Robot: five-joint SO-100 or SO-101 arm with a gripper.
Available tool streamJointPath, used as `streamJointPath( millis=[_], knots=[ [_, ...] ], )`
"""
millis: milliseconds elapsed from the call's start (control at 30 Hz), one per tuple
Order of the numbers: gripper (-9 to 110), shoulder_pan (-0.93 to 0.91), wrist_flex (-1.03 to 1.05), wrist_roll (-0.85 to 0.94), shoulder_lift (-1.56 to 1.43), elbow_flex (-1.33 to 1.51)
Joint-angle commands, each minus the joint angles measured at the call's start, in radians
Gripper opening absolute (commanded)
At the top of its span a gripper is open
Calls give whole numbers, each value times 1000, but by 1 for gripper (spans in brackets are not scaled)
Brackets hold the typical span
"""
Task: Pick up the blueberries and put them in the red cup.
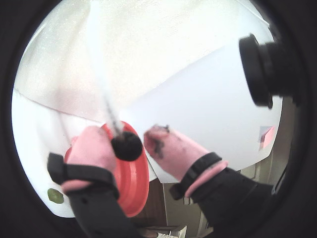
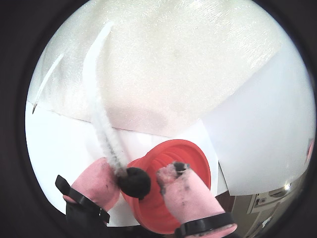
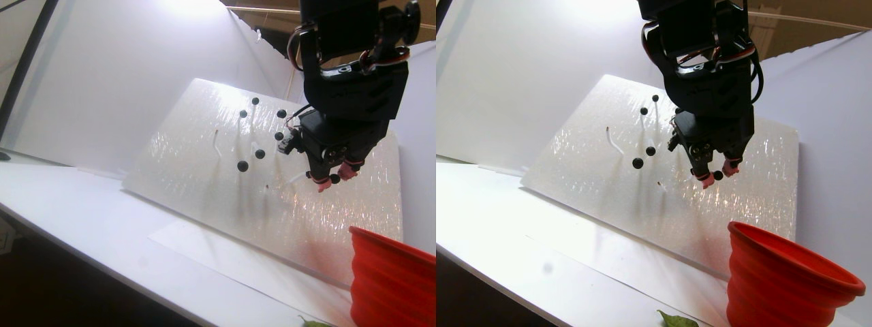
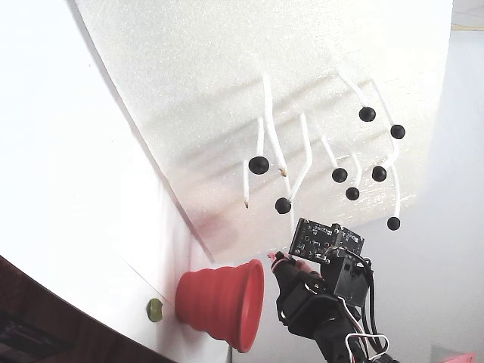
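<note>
A black blueberry [image 1: 127,147] on its white fuzzy stem sits between the pink pads of my gripper [image 1: 129,141]. It touches the left pad, and a small gap separates it from the right pad [image 2: 179,184]. The gripper [image 2: 137,172] is open. Behind the fingers lies the red cup [image 1: 137,188] [image 2: 190,151], its mouth turned towards the wrist views. In the stereo pair view the gripper [image 3: 334,178] hangs in front of the board, above and left of the cup [image 3: 385,272]. Several more blueberries [image 4: 339,175] stand on stems from the board.
A white textured board [image 4: 227,68] leans against the white backdrop and carries the stems. A small yellow-green blob [image 4: 154,309] lies next to the cup [image 4: 219,302]. A black camera housing [image 1: 257,69] juts in at upper right. The table edge [image 3: 102,269] drops to dark floor.
</note>
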State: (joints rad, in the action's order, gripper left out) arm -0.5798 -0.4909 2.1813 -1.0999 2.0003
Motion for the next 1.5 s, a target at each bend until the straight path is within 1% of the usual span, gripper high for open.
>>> streamJointPath(
  millis=[0,900,1467],
  knots=[
    [12,-9,-26,-12,-58,-21],
    [10,-44,-2,-17,-153,40],
    [10,-149,14,-29,-190,44]
  ],
)
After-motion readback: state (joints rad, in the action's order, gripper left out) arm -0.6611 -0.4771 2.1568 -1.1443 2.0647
